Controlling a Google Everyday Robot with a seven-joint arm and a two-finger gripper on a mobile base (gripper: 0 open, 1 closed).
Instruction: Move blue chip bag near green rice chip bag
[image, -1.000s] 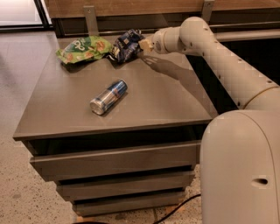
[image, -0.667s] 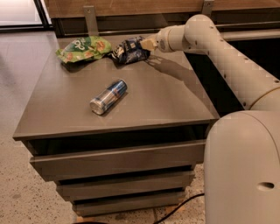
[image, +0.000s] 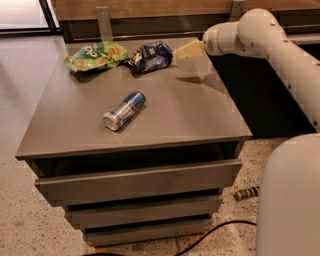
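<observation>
The blue chip bag (image: 150, 56) lies crumpled on the grey table top (image: 190, 105) at the back, just right of the green rice chip bag (image: 95, 55). The two bags sit close together, a small gap between them. My gripper (image: 186, 49) is at the back right of the table, just right of the blue bag and a little above the surface. It is open and holds nothing.
A blue-and-silver drink can (image: 124, 110) lies on its side in the middle of the table. A wooden wall with metal brackets (image: 104, 20) runs behind the table. Drawers (image: 140, 182) are below the top. A cable (image: 220, 230) lies on the floor.
The gripper held the blue bag at the back of the table; now the bag rests on the table and the gripper has drawn back to the right.
</observation>
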